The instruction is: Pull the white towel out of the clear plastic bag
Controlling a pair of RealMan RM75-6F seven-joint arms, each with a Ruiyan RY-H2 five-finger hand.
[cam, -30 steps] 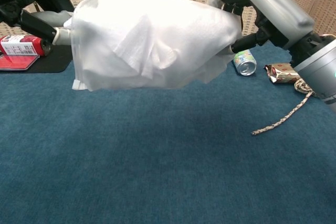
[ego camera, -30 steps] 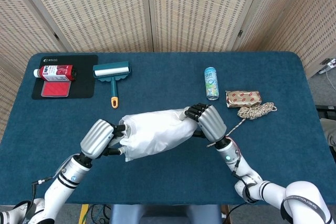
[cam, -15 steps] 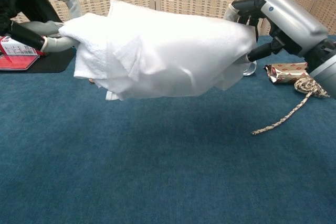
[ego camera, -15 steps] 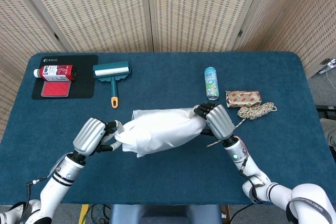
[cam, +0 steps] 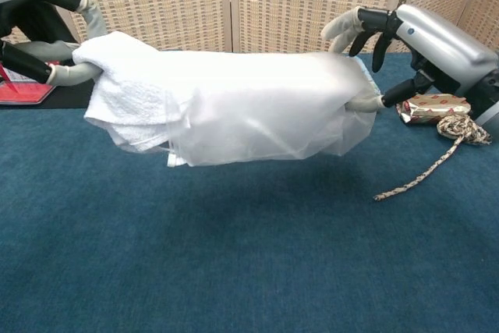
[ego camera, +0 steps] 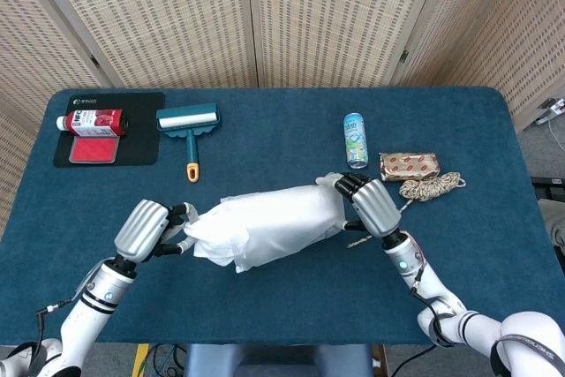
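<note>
My left hand (ego camera: pixel 152 229) pinches the towel (cam: pixel 125 91) at nine o'clock; my right hand (ego camera: pixel 369 205) is releasing the bag (ego camera: pixel 282 218) at three.

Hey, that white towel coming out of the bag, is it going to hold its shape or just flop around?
Probably floppy: the white towel droops in folds beside the left hand. Likely light, since it hangs pinched at one end. The clear plastic bag sags too.

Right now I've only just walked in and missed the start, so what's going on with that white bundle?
The left robot hand grips the white terry towel where it sticks out of the clear plastic bag. The right robot hand is releasing the bag's far end. The bundle hangs above the blue table, and most of the towel is inside the bag.
</note>
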